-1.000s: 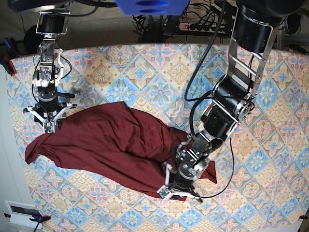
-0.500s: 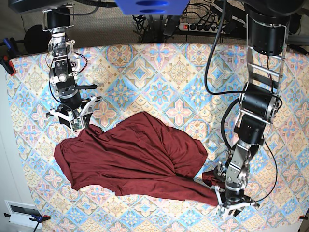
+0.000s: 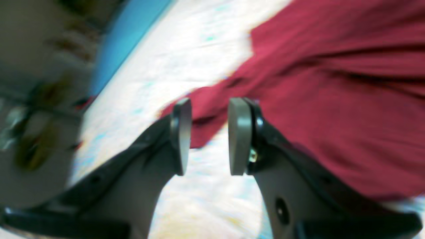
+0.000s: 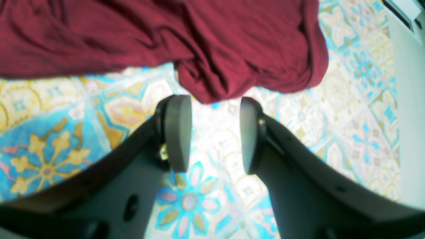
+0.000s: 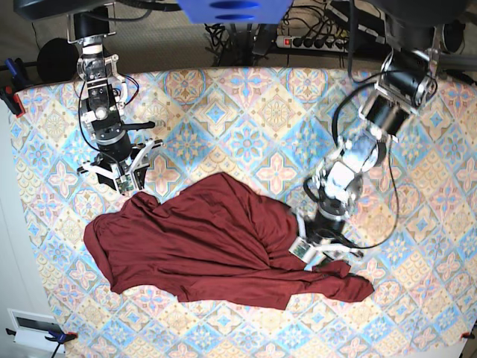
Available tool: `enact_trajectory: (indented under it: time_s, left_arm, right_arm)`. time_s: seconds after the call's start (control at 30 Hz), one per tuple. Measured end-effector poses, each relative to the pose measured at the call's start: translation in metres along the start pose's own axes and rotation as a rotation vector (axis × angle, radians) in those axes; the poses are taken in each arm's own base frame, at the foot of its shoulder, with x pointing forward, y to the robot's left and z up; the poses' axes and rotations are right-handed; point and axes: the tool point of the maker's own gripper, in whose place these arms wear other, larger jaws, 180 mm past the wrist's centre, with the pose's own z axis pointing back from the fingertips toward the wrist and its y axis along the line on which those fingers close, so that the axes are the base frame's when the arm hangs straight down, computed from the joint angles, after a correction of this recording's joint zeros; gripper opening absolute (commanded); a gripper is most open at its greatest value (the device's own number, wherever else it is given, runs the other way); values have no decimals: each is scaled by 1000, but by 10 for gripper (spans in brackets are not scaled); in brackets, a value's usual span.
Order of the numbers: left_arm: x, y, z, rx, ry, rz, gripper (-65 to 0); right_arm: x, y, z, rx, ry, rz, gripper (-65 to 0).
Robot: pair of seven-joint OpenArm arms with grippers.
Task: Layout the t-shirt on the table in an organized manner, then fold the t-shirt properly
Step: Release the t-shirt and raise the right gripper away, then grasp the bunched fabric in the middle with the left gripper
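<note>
A counter (image 5: pixel 417 186) under pastel blue, pink and cream tile-pattern cloth carries the crumpled dark maroon knit t-shirt (image 5: pixel 201 246) toward its near side. Both end effectors, left (image 3: pixel 209 136) and right (image 4: pixel 215 132), hover released at the shirt's edges, grasping nothing.

Base view looks down from overhead on the whole table (image 5: pixel 246 97); both wrist views sit close, sharing the t-shirt (image 5: pixel 201 239).
</note>
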Motion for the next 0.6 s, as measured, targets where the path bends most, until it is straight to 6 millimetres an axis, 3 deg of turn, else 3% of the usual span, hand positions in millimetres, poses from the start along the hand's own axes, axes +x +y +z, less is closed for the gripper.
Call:
enact_trajectory:
  time_s: [0.13, 0.23, 0.37, 0.5, 0.6]
  left_arm:
    - [-29, -34, 12, -95, 82, -12, -460]
    - [-42, -41, 17, -107, 112, -13, -460]
    - [-53, -47, 8, -106, 150, -14, -451]
    - [-75, -62, 8, -131, 217, -7, -355]
    - [-75, -69, 6, -133, 219, 3, -297]
  right_arm:
    - [0, 0, 0, -2, -1, 0, -426]
    - [-1, 0, 0, 0, 0, 0, -426]
    - [0, 0, 0, -1, -1, 0, -426]
    - [1, 8, 0, 19, -5, 11, -426]
    - [0, 12, 0, 32, -2, 11, -426]
